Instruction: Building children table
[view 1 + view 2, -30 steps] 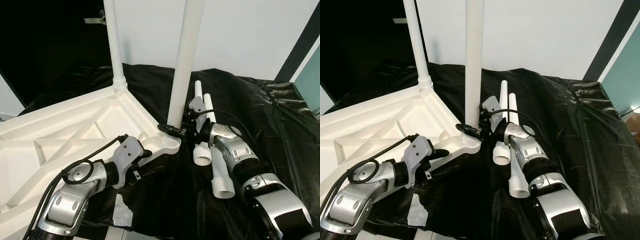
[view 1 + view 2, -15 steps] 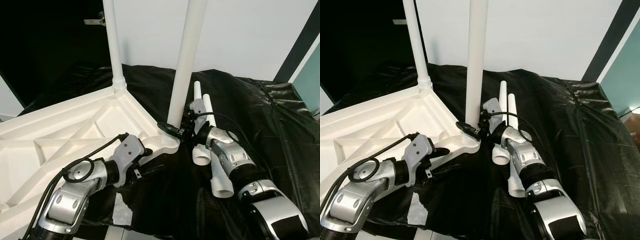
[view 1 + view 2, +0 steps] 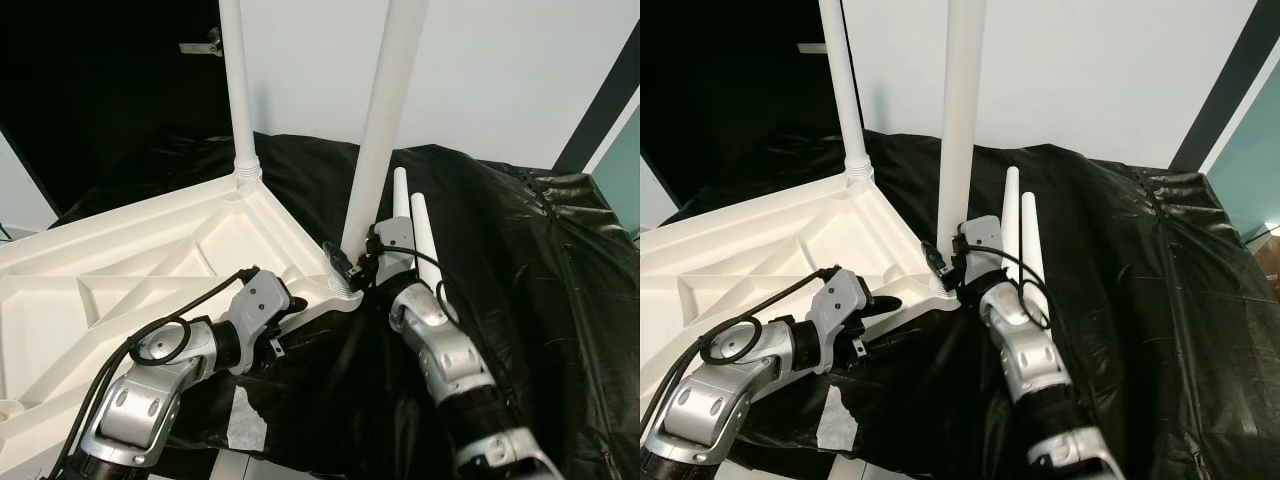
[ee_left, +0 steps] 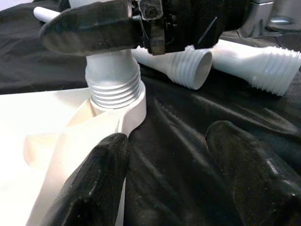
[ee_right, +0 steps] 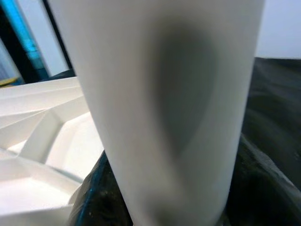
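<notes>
The white tabletop (image 3: 120, 260) lies upside down on black cloth. A far leg (image 3: 237, 90) stands upright in its back corner. A second white leg (image 3: 385, 120) stands in the near corner socket, its threaded end (image 4: 113, 87) seated there. My right gripper (image 3: 345, 265) is shut on this leg just above the socket, and the leg's shaft (image 5: 164, 94) looms close in the right wrist view. My left gripper (image 4: 164, 141) is open, low beside that corner, with one finger (image 4: 103, 160) against the tabletop's edge. Two loose legs (image 3: 412, 215) lie behind my right arm.
Wrinkled black cloth (image 3: 540, 260) covers the surface to the right and front. A white wall (image 3: 500, 70) rises behind, with a dark opening (image 3: 100, 90) at the far left. The loose legs' wide threaded mouths (image 4: 195, 68) face my left gripper.
My right forearm has swung left and in front of the loose legs while its gripper stays on the near leg. The view has shifted slightly. The left arm holds still.
</notes>
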You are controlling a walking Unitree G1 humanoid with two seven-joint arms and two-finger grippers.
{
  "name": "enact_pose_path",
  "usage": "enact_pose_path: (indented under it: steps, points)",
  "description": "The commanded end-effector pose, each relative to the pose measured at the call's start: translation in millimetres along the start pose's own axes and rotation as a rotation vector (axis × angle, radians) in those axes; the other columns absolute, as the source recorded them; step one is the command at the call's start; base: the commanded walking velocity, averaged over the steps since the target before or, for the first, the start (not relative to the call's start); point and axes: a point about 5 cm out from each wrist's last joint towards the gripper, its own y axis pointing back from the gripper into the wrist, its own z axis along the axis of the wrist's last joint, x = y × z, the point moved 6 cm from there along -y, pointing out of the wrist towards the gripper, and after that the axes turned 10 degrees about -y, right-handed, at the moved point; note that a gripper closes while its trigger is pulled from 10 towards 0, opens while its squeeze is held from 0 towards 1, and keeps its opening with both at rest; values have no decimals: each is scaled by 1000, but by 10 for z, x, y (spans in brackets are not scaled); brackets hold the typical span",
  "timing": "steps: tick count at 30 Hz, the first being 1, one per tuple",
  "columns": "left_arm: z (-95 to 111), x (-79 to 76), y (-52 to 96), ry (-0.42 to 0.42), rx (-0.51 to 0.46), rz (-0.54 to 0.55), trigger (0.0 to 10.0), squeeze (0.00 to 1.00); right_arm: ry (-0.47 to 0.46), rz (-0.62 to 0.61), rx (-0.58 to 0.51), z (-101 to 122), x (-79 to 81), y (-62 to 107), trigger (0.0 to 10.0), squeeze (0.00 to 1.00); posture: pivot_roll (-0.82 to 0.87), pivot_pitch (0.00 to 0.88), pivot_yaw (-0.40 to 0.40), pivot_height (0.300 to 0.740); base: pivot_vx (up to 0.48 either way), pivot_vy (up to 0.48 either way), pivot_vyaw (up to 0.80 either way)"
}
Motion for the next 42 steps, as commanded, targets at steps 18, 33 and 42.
enact_pose_path:
  steps: [18, 33, 42]
  points:
    - [1, 85, -44, -35, 11, 19, 10000, 0, -114, -262, 92, -167, -206, 261, 10000, 0, 45, 0, -45, 740, 0, 0, 0]
    - [32, 146, -55, -48, 2, 31, 10000, 0, -94, -116, 33, -8, -174, 222, 10000, 1000, 47, 0, -38, 740, 0, 0, 0]
    - [34, 174, -50, -46, -2, 40, 10000, 0, -33, 206, 60, 30, -163, 267, 10000, 0, 43, 0, -36, 740, 0, 0, 0]
